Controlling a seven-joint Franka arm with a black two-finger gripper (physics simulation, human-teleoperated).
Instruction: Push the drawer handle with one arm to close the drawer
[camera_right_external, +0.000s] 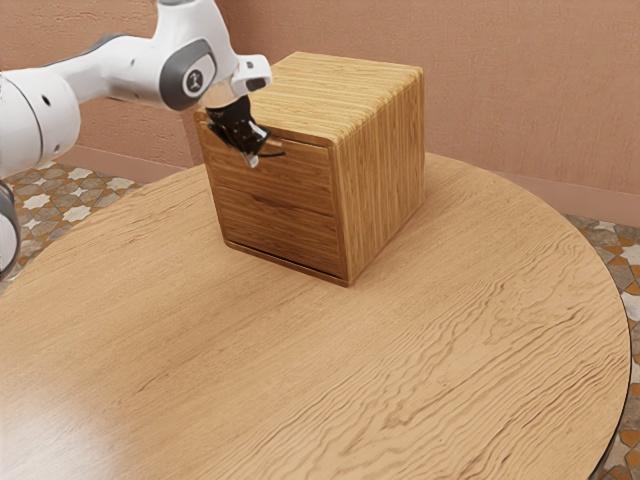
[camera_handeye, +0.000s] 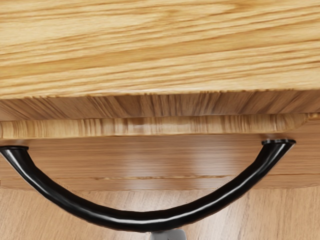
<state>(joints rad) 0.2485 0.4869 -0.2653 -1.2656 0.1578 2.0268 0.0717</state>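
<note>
The near edge of the round table (camera_right_external: 300, 390) is cut off. Beyond, the gripper (camera_right_external: 252, 152) partly hides the curved black handle (camera_handeye: 142, 220); whether it is clenched or released, I cannot tell. The handle's upper drawer (camera_right_external: 305, 175) looks nearly flush in the cabinet (camera_right_external: 385, 170), which hides part of the table's far edge.

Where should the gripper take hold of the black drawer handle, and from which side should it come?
Probably the middle of the black handle, approached from the front: there its bow stands farthest out from the drawer front, leaving a gap behind.
</note>
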